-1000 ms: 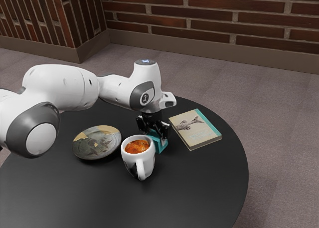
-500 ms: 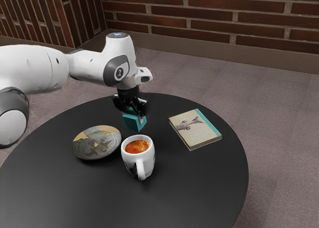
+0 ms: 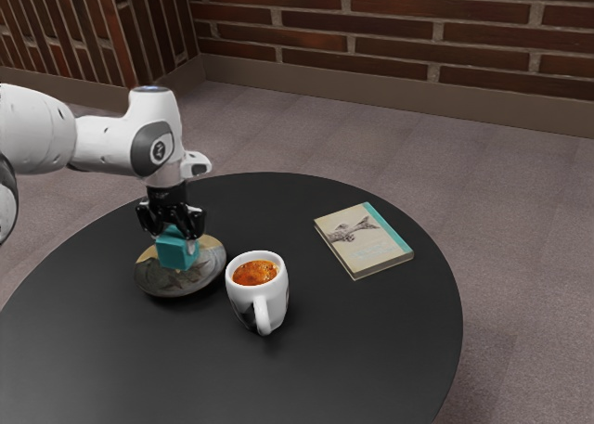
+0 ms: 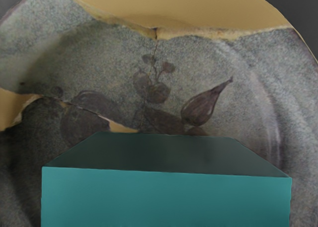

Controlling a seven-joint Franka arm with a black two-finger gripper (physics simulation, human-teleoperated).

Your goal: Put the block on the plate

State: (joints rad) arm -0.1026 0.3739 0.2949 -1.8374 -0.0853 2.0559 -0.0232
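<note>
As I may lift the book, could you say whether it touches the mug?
Apart: the exterior view shows black tabletop between the book and white mug.

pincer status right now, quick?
Pincer: closed on the block, over the plate; whether the block touches the plate, can't tell.

Place the plate (image 3: 153, 280) on the table (image 3: 353, 350) at the exterior view's left, with the mug (image 3: 241, 299) just right of it and slightly nearer, and a drink (image 3: 255, 274) in the mug. Put the book (image 3: 360, 242) on the table, farther right and farther back. Set the block (image 3: 174, 255) in the gripper (image 3: 174, 237), over the plate, cannot tell if touching.
</note>
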